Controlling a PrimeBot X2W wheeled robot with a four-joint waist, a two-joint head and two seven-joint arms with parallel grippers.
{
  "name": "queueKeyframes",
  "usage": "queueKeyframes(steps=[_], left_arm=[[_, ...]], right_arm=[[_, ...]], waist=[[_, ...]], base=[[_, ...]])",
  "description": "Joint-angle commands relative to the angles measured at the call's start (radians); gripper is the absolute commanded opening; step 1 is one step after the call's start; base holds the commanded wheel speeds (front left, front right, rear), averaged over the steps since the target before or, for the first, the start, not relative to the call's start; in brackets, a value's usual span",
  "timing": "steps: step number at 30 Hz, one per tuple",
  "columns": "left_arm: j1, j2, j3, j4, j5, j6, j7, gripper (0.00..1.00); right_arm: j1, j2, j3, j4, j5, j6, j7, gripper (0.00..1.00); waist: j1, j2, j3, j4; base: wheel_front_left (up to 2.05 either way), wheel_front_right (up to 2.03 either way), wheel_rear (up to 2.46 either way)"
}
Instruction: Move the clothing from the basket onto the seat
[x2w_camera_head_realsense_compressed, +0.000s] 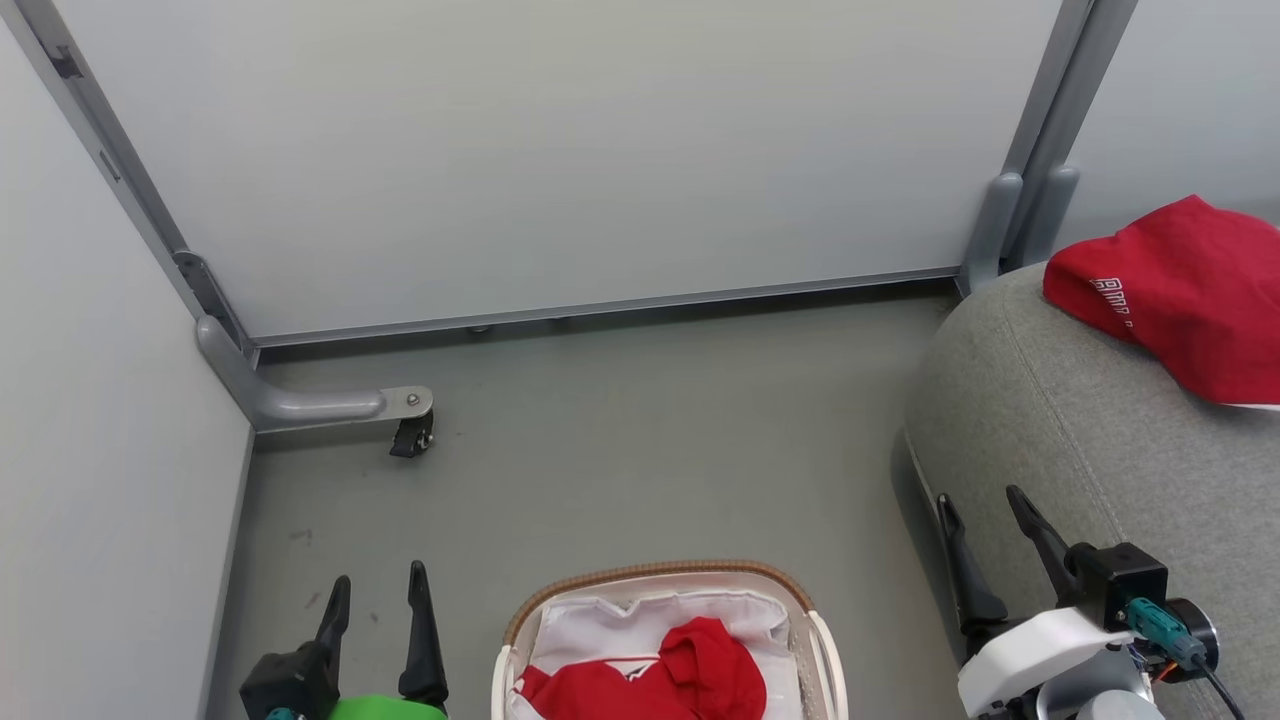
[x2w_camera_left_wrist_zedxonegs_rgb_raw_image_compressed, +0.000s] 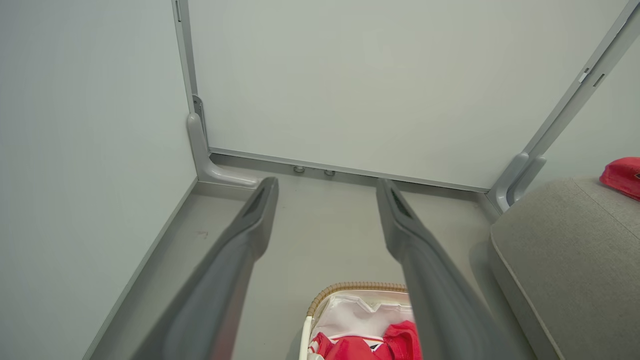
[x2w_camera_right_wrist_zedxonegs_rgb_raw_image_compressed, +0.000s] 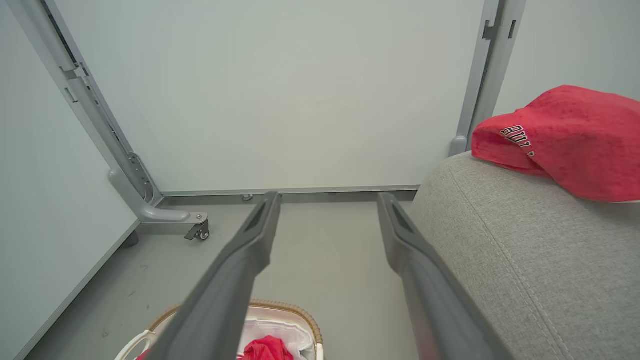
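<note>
Grey floor, white panels. Basket (x2w_camera_head_realsense_compressed: 650, 572) sits btwn both grippers, striped red clothing (x2w_camera_head_realsense_compressed: 700, 670) left inside. Lettered red garment (x2w_camera_head_realsense_compressed: 1180, 290) already on seat (x2w_camera_head_realsense_compressed: 1020, 420), right of basket. Left gripper (x2w_camera_head_realsense_compressed: 380, 575) & right gripper (x2w_camera_head_realsense_compressed: 978, 495) wide, empty. Approx half done.

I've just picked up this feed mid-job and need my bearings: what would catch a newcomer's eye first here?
A red garment with white lettering stands out, draped on the grey seat at the right. More red clothing lies bunched in the basket on the floor, bottom centre of the head view. The left gripper and right gripper flank it, open and empty.
</note>
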Motion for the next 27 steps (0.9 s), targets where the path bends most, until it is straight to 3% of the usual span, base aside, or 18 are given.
queueKeyframes(steps=[1, 5, 13, 22, 27], left_arm=[[0.010, 0.001, -0.002, -0.003, 0.011, -0.005, -0.001, 1.00], [-0.009, 0.001, -0.014, 0.003, 0.027, -0.011, -0.001, 1.00], [-0.134, 0.005, -0.075, 0.089, 0.115, -0.065, -0.001, 1.00], [-0.388, 0.002, -0.260, 0.326, 0.181, -0.131, -0.001, 1.00], [-0.502, 0.003, -0.375, 0.461, 0.176, -0.144, 0.000, 1.00]], right_arm=[[0.008, -0.003, 0.000, -0.005, 0.001, -0.001, -0.002, 1.00], [-0.003, -0.003, -0.001, -0.008, -0.002, -0.001, -0.002, 1.00], [-0.038, -0.003, -0.017, -0.027, -0.032, -0.001, -0.002, 1.00], [-0.146, -0.003, -0.056, -0.086, -0.090, -0.001, -0.002, 1.00], [-0.210, -0.003, -0.065, -0.120, -0.094, -0.001, -0.002, 1.00]], waist=[[0.0001, 0.0000, 0.004, -0.001], [0.0001, 0.0000, 0.018, -0.005], [0.0001, 0.0000, 0.092, -0.023], [0.0001, 0.0000, 0.296, -0.088], [0.0001, 0.0000, 0.422, -0.146]], base=[[0.00, 0.00, 0.00], [0.00, 0.00, 0.00], [0.00, 0.00, 0.00], [0.00, 0.00, 0.00], [0.00, 0.00, 0.00]])
